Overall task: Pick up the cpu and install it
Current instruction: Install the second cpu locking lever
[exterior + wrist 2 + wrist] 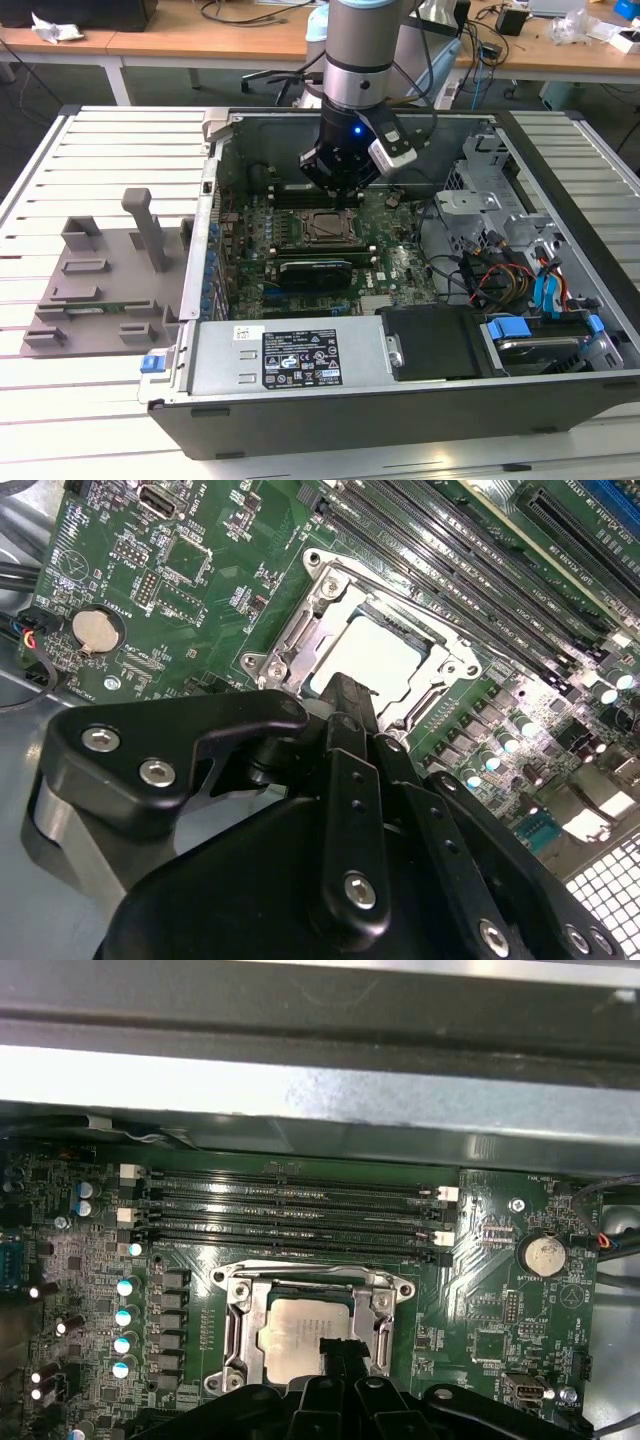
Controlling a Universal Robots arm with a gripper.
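Observation:
The cpu (295, 1335) (375, 660), a silvery square chip, lies flat inside the metal socket frame (232, 1305) on the green motherboard (395, 265). In both wrist views my gripper (338, 1352) (345, 692) is just over the chip's edge, its black tips together and hovering above the metal top. It is shut with nothing held. In the exterior view the gripper (340, 192) hangs straight down inside the open computer case (215, 330), right above the socket (322, 228).
Memory slots (290, 1215) run beside the socket, and a black expansion card (315, 270) lies on its other side. A coin battery (545, 1255) sits nearby. Drive bays and cables (510, 270) crowd the exterior view's right. A grey fixture (110, 280) stands outside the case.

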